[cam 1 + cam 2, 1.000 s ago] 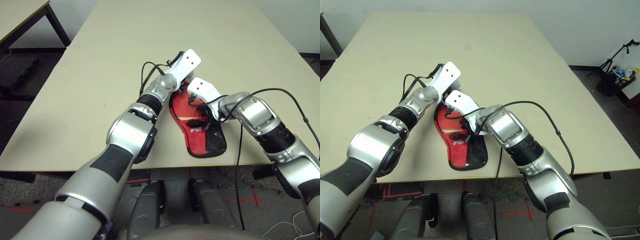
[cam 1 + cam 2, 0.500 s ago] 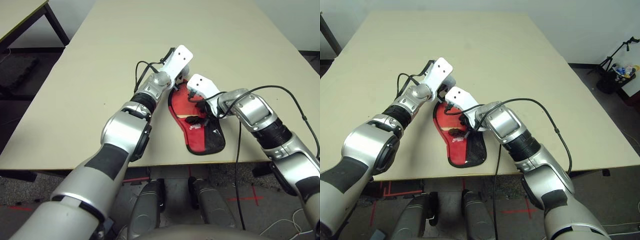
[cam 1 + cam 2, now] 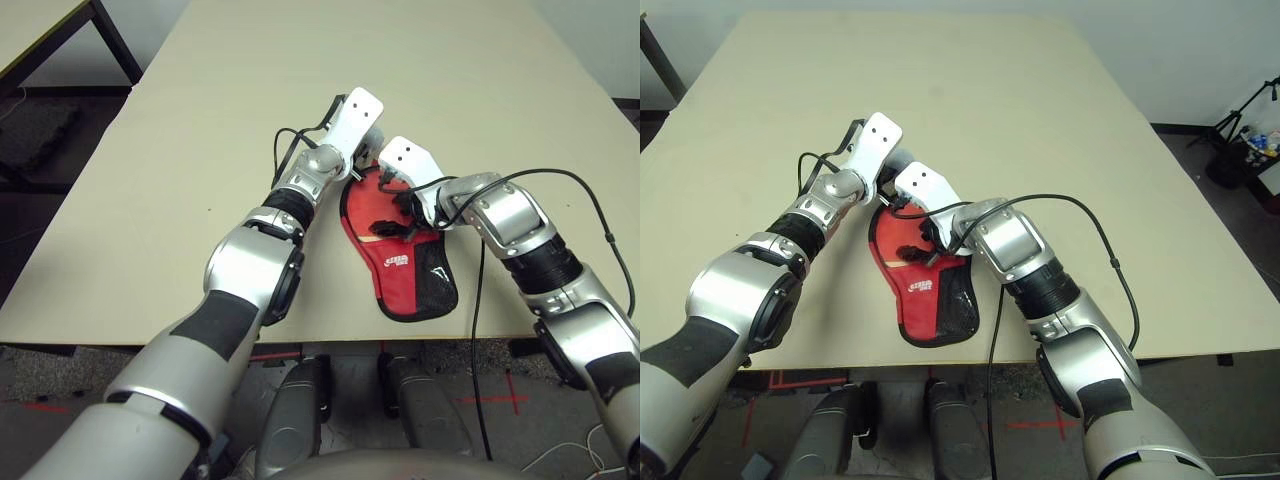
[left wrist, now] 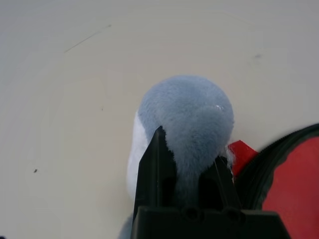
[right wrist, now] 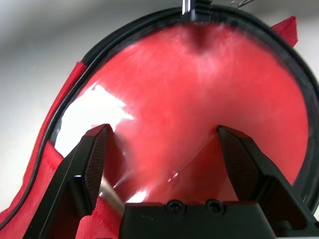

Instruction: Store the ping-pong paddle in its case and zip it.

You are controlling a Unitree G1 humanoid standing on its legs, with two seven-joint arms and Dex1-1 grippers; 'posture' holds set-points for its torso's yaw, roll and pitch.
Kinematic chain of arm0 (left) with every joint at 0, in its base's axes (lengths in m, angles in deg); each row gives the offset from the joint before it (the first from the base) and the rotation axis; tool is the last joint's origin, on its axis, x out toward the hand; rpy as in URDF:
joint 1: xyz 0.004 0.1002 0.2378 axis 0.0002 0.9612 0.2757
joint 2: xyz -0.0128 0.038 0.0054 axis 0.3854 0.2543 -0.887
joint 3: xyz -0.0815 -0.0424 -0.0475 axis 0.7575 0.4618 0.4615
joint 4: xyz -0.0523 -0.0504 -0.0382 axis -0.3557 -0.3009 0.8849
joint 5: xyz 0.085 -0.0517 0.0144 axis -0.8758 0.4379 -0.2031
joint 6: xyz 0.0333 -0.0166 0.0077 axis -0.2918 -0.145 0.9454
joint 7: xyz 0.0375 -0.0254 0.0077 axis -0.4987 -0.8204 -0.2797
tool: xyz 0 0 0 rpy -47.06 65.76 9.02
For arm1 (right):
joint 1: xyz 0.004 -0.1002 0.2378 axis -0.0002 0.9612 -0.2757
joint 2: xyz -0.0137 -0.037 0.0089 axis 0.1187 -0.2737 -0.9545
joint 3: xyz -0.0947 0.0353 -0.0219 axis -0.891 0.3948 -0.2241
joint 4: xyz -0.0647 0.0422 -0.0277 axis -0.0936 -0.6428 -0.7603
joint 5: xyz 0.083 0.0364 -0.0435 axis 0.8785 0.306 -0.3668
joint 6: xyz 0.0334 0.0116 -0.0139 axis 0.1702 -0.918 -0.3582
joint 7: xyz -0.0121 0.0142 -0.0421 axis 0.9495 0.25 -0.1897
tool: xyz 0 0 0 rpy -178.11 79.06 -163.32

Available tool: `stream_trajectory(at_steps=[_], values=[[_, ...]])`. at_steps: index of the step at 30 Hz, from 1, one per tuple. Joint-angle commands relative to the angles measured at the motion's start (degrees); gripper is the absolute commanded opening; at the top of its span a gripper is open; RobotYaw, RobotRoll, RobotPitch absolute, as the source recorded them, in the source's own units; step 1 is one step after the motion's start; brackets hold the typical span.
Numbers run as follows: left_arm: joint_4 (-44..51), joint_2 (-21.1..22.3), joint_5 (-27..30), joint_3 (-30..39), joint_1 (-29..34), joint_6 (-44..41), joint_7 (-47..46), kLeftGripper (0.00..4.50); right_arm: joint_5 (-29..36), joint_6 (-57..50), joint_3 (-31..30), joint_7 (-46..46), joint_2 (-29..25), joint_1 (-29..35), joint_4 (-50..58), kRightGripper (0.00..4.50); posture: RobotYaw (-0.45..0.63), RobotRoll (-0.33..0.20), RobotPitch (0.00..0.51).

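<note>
We see a broad pale beige table [image 3: 180, 180] with our two silver forearms reaching over its near half. Near the front edge lies the flat red fabric case [image 3: 405, 262] with black zipper edging, a white logo and a black mesh pocket at its near end, narrow end pointing toward us. Its round far part lies under a clear glossy window, and there the round red rubber-faced ping-pong paddle [image 5: 199, 99] rests inside the black rim — the glossy red face is plain in the right wrist view, while the handle is mostly hidden under the red cover.

The right gripper [image 5: 169, 149] hangs just above that red face, tilted down, its two black fingers [image 5: 94, 154] spread wide with nothing between them. The left gripper [image 4: 187, 164] sits just beyond the case's far left rim, its fingers pinched tight onto a small soft blue-grey and white plush lump [image 4: 187, 112] — that lump lies on the table beside the case's red edge.
</note>
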Motion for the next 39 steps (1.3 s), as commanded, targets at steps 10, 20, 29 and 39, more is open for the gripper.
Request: stream_trajectory(at_steps=[10,20,29,39], values=[[2.03,-8.39,2.63,2.78,-7.54,2.39,-1.24,0.23,-1.97,-7.55,-4.79,-2.78,-1.59,4.96,-4.61,4.5,-0.06,0.0,0.246],[2.19,-11.78,2.91,2.84,-7.19,4.04,3.82,0.23,-1.23,-10.75,-3.26,-3.75,-3.21,7.33,-0.62,4.5,-0.07,0.0,0.238],[3.38,-6.27,4.06,3.44,-5.52,4.64,10.38,1.26,1.36,-15.15,4.32,-3.47,-4.49,5.74,2.3,4.5,-0.01,0.0,0.236],[7.71,2.14,6.69,3.56,-3.81,6.31,23.12,4.4,9.68,-25.96,11.97,-2.52,-11.22,5.53,12.64,4.5,0.03,0.0,0.199]])
